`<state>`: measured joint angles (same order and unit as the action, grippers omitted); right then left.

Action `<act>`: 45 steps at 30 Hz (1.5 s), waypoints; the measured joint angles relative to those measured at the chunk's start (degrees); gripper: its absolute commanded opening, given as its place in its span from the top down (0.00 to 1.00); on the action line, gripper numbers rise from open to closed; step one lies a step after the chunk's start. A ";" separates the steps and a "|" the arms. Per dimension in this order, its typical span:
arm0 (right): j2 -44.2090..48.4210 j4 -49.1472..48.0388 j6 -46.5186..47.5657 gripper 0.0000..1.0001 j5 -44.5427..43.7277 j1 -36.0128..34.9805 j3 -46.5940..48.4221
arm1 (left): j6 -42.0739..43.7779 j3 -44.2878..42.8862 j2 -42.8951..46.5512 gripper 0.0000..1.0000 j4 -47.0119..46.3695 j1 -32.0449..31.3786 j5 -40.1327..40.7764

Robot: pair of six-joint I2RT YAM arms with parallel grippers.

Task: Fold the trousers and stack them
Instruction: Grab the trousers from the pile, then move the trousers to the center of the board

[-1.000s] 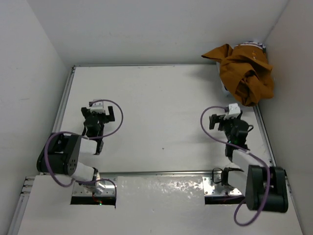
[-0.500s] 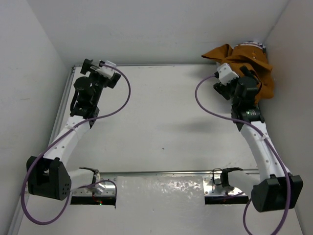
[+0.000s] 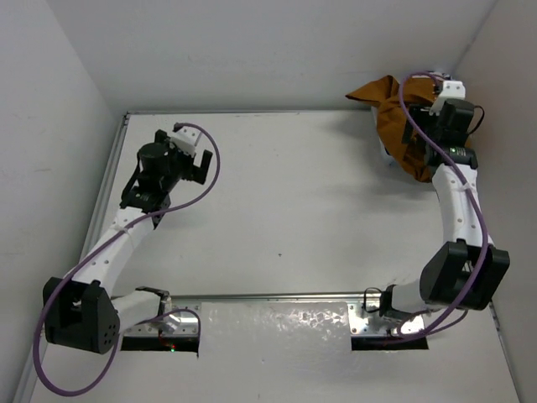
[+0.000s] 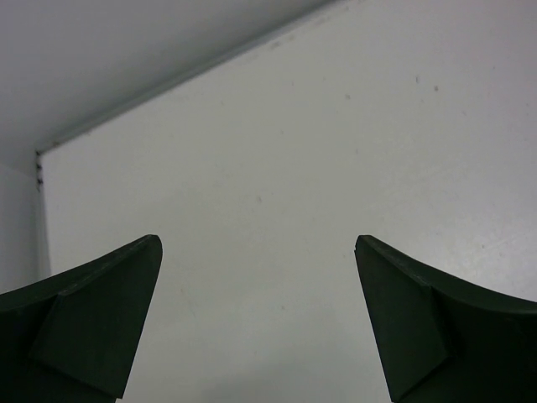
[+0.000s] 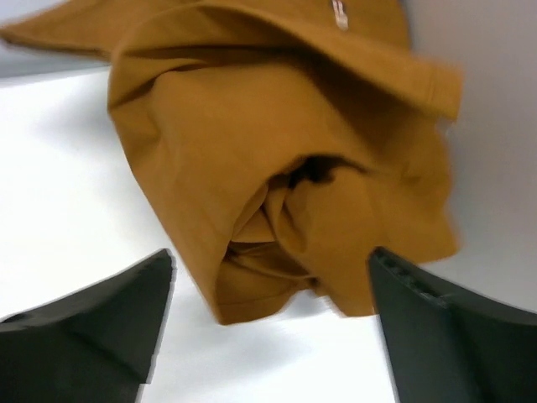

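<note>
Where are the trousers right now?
Top view: the trousers lie crumpled in the far right corner of the table, against the wall, the open right gripper facing them.

You see the right claw (image 5: 268, 260), tucked near its base a second ago, now stretched to the far right corner, its jaws spread just above the trousers (image 5: 252, 151). The left claw (image 3: 198, 166), which reached the far left corner half a second ago, has drawn back over the desk (image 3: 285, 193) and turned rightward.
</note>
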<state>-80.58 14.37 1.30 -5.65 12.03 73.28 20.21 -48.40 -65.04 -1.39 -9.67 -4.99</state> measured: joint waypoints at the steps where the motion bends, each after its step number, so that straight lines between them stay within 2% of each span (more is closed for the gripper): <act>1: -0.85 -0.11 -4.81 0.01 0.22 0.98 -0.26 | -0.74 0.68 -0.11 0.00 1.11 0.00 0.24; 7: -3.19 -0.92 -16.94 0.01 0.98 1.38 -2.67 | -5.44 4.55 -0.76 0.00 1.57 0.00 3.39; 14: -5.05 -2.60 -19.96 0.01 2.05 1.33 -3.43 | -8.13 7.87 -0.74 0.00 -0.07 -0.02 10.05; 21: 4.79 -9.92 -19.04 0.02 3.37 1.33 -18.88 | -8.09 11.37 -0.59 0.00 -2.23 -0.02 12.44; 23: 4.02 -10.86 -19.12 0.03 4.15 1.33 -17.99 | -8.09 11.39 -0.70 0.00 -2.47 -0.02 12.48; 27: -3.37 -13.29 -20.72 0.10 5.27 1.33 -10.49 | -7.80 11.30 -1.77 0.00 -3.72 -0.02 12.48; 30: -10.27 -14.05 -22.27 0.28 5.35 1.25 -4.79 | -6.99 11.13 -2.47 0.00 -3.96 -0.02 12.74; 31: -12.37 -14.16 -22.45 0.52 5.53 1.07 -3.19 | -6.80 11.06 -2.49 0.00 -4.00 -0.02 12.90; 32: -14.19 -14.03 -22.32 0.68 5.55 1.07 -1.70 | -6.51 10.91 -2.49 0.00 -4.00 -0.02 13.11; 34: -17.35 -13.31 -22.64 0.93 5.70 0.87 1.31 | -6.19 10.60 -2.49 0.00 -4.22 -0.02 13.46; 35: -18.49 -12.59 -22.62 1.00 5.75 0.74 2.84 | -6.10 10.54 -2.47 0.00 -4.39 -0.02 13.60; 41: -19.58 -8.15 -20.31 1.00 5.79 -1.86 12.26 | -5.95 10.47 -2.45 0.00 -4.83 -0.02 13.77; 45: -19.65 -4.44 -15.78 1.00 7.85 -8.24 26.36 | -5.73 10.12 -2.45 0.00 -4.66 -0.02 14.01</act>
<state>-100.22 9.93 -14.48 2.20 3.79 99.63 14.48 -38.28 -67.48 -6.04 -9.69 9.02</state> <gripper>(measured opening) 0.009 0.997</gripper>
